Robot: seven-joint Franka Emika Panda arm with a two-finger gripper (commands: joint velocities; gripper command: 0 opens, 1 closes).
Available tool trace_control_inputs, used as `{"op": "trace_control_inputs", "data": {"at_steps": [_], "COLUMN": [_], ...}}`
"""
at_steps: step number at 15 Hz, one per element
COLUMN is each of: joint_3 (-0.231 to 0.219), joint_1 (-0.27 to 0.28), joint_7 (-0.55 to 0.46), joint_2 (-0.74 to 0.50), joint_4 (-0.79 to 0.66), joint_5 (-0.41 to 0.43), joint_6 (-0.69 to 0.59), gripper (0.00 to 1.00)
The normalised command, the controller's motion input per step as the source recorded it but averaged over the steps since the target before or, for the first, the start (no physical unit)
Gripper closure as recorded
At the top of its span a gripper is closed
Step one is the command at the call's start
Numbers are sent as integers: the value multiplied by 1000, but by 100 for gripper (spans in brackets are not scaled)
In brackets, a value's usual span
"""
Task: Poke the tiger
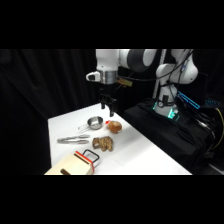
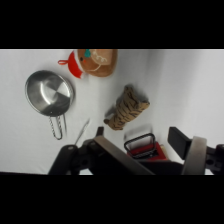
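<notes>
Nearest the side camera sits a pale wooden box (image 1: 75, 165) with a red-black handle (image 1: 88, 157), at the near edge of the white table (image 1: 145, 155). Behind it lies the tiger (image 1: 103, 144), a lumpy tan toy with dark stripes, resting flat on the table, lower than the jaws (image 1: 108, 106) and toward the camera from them, well apart with nothing touching it. Metal tongs (image 1: 72, 140) lie to the tiger's left. Just below the jaws, farther back, stand a metal cup (image 1: 95, 122) and, beside it, a round orange-brown ball-like toy (image 1: 114, 127). The white arm (image 1: 130, 60) reaches in from the upper right, its jaws hanging above the table over the cup and ball. In the wrist view the tiger (image 2: 127, 107) lies just above the black linkage, near the middle, with the handle (image 2: 142, 146) below it, the cup (image 2: 49, 93) to the left and the ball toy (image 2: 97, 61) at the top. The jaws are open wide.
</notes>
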Motion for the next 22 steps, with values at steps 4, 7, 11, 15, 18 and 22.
{"op": "trace_control_inputs", "data": {"at_steps": [4,7,11,15,18,22], "joint_3": [6,-13,-37,-18,15,38], "joint_1": [-20,-37,-43,-16,14,23], "joint_7": [30,76,104,93,72,51], "joint_2": [133,347,411,272,136,133], "joint_4": [175,443,493,260,71,-26], "joint_5": [-17,-41,-42,-16,16,63], "joint_6": [-5,1,-8,47,93,251], "gripper": [0,0,25,53,76,98]}}
